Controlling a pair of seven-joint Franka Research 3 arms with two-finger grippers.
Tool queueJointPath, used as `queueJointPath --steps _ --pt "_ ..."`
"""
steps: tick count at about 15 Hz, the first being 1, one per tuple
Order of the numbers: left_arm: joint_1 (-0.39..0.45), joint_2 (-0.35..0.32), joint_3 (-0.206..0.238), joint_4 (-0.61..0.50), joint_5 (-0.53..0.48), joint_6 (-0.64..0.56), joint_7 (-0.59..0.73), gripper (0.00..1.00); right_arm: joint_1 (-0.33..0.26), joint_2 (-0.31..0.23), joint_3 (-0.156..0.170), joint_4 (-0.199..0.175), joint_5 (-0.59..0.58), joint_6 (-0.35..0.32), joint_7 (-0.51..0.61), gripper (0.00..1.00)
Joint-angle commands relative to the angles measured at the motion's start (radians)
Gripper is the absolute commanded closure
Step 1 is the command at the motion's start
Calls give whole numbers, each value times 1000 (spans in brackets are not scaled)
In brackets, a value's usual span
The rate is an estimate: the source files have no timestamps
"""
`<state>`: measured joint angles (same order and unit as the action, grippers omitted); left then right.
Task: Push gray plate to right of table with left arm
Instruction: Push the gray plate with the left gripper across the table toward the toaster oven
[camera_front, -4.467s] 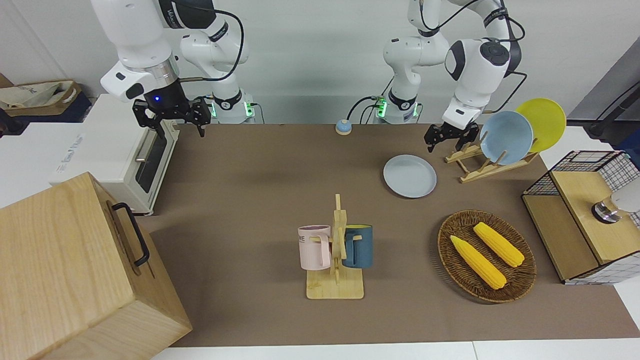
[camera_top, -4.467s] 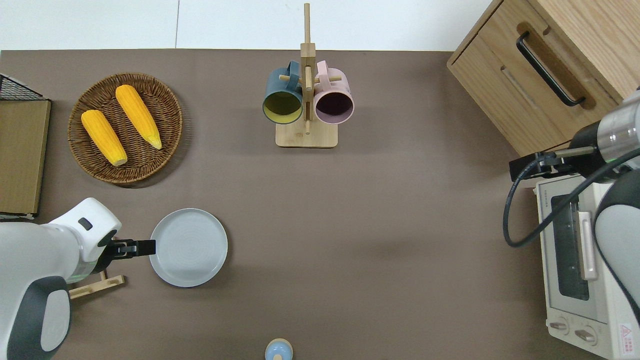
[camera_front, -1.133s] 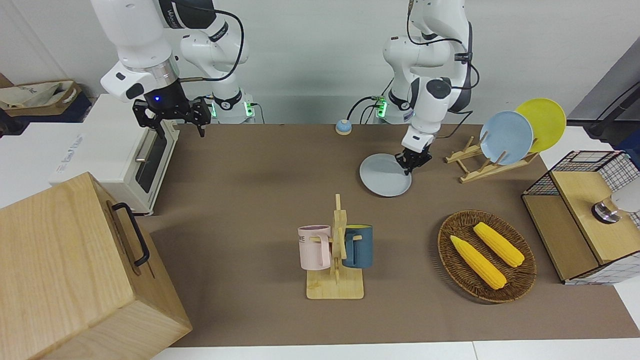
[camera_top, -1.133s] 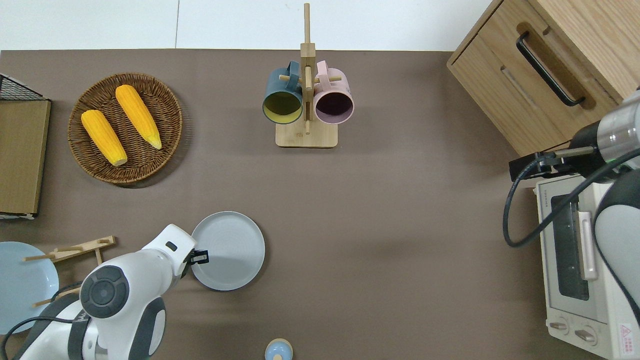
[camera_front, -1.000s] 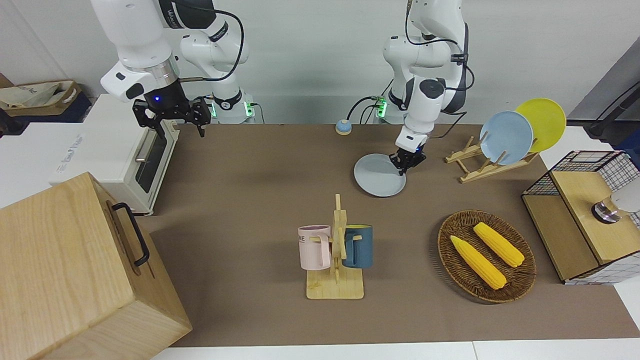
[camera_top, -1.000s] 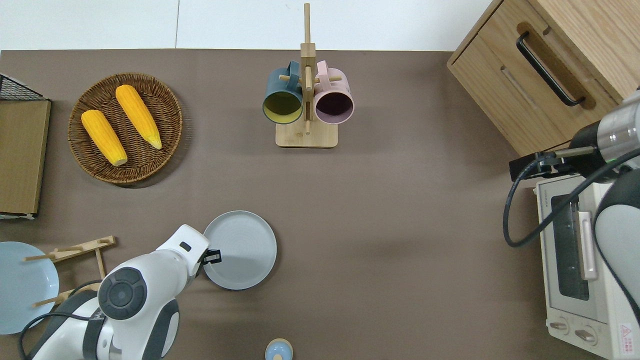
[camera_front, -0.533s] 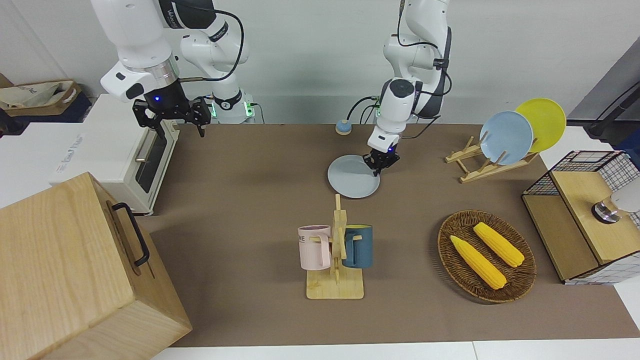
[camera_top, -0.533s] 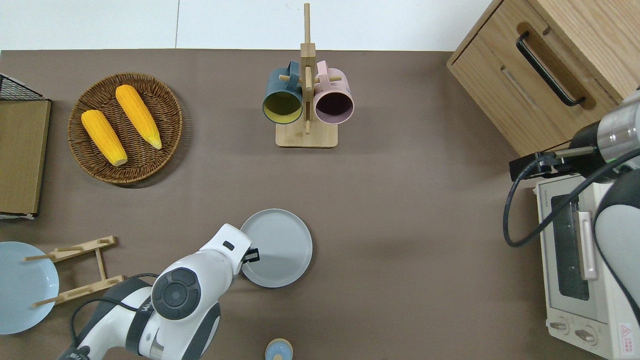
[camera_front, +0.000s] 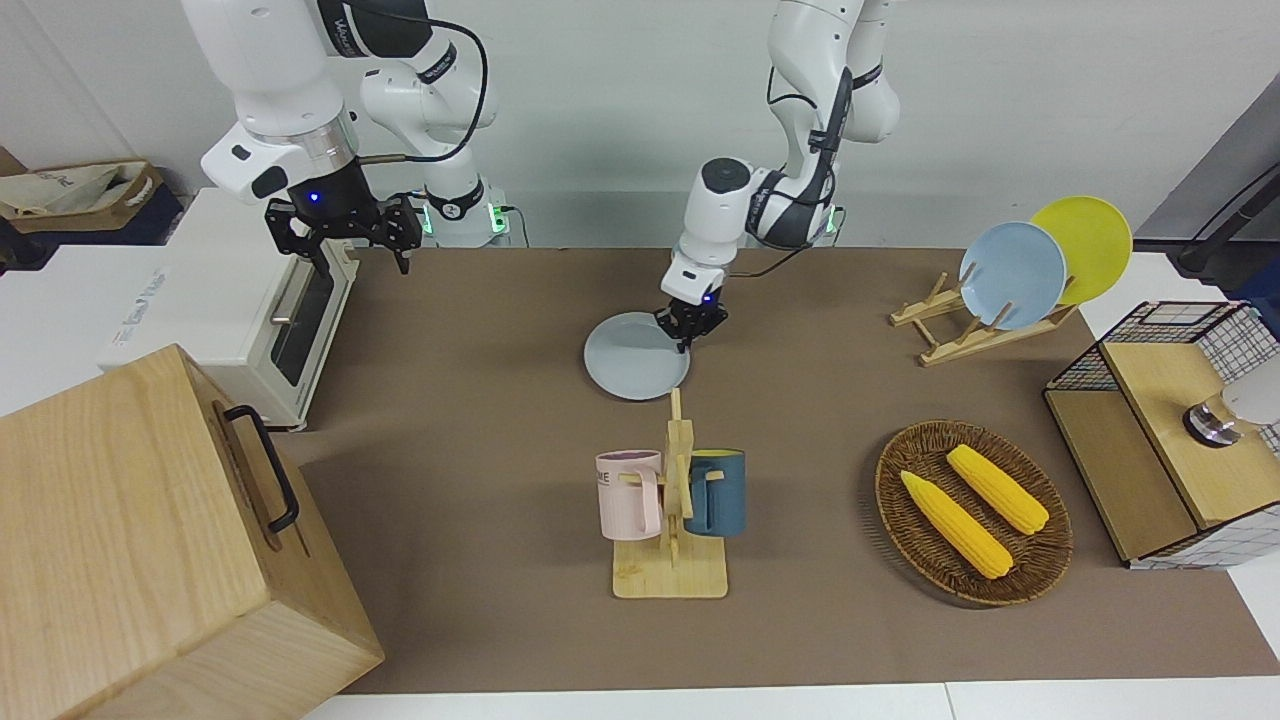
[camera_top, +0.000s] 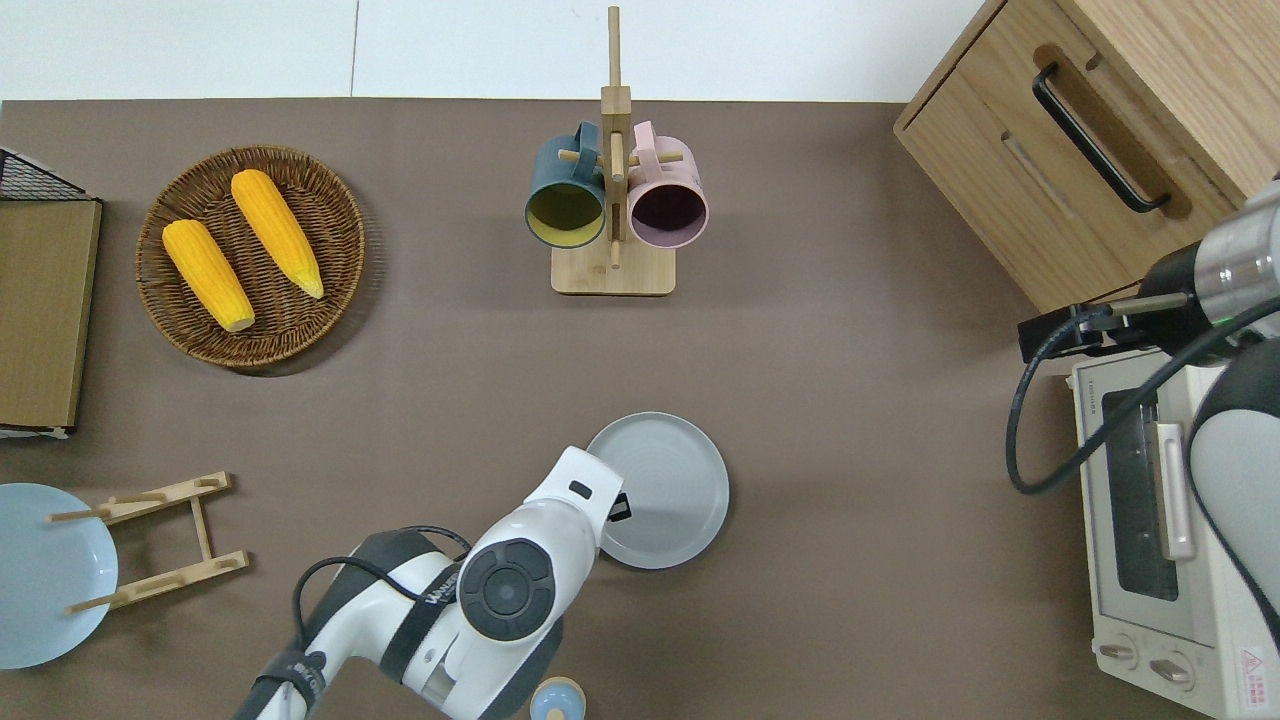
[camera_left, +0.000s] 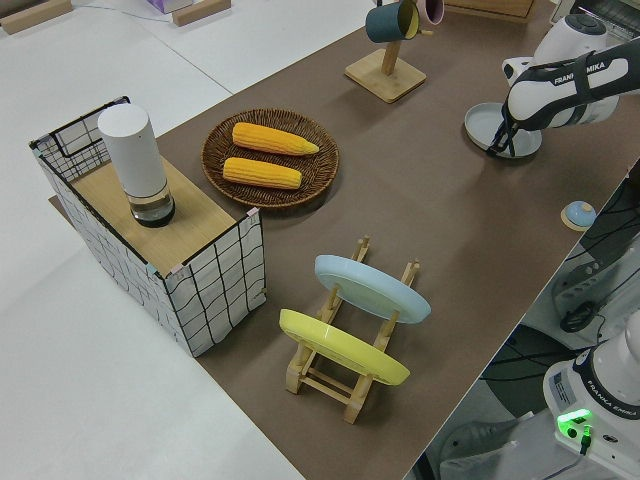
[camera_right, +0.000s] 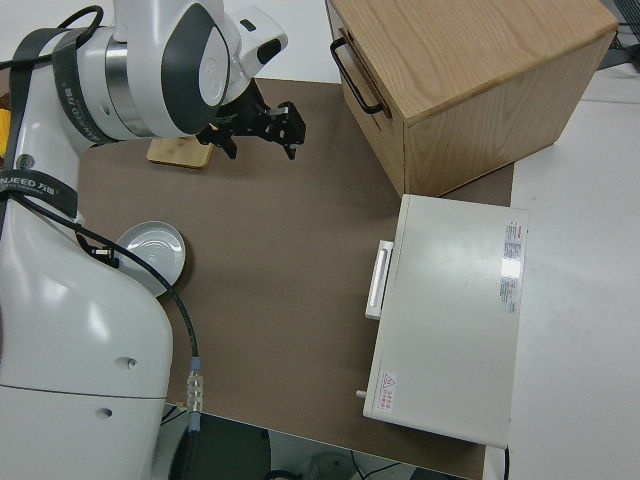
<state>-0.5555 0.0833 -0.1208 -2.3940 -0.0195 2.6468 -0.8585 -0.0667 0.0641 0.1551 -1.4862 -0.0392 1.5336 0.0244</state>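
One gray plate (camera_top: 658, 490) lies mid-table, nearer the robots' edge, the left gripper (camera_front: 690, 328) touching its rim, jaws apparently closed, gripping nothing. An off-centre push could let it spin aside. Right arm parked.

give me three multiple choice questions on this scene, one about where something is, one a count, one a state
1. Where does the gray plate lie?
A. in the wicker basket
B. flat on the table, nearer to the robots than the mug stand
C. on the toaster oven

2. How many corn cobs are in the wicker basket?
A. one
B. two
C. four

3. How do the sky-blue plate and the yellow plate sit?
A. on edge in the wooden rack
B. stacked flat on the table
C. inside the wire basket

Answers: 1 B, it rests on the table, closer to the arms than the mug stand. 2 B, two cobs lie side by side. 3 A, both lean in the wooden rack.
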Motion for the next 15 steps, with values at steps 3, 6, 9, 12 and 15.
queueJointPath --steps 3,6,9,12,15 --pt "-113 165 6 212 18 -60 -152 1000 -1 -6 0 3 7 -10 3 17" --pt "-159 232 6 317 18 -102 -200 1000 -1 -6 0 1 7 -10 3 17" --pt "-204 311 7 425 19 -116 -260 1000 -1 -6 0 3 7 -10 3 17" --pt "-242 363 6 513 45 -146 -318 1000 -1 -6 0 1 7 -10 3 17" --pt "-258 381 6 558 50 -146 -332 1000 -1 -6 0 1 7 -10 3 17"
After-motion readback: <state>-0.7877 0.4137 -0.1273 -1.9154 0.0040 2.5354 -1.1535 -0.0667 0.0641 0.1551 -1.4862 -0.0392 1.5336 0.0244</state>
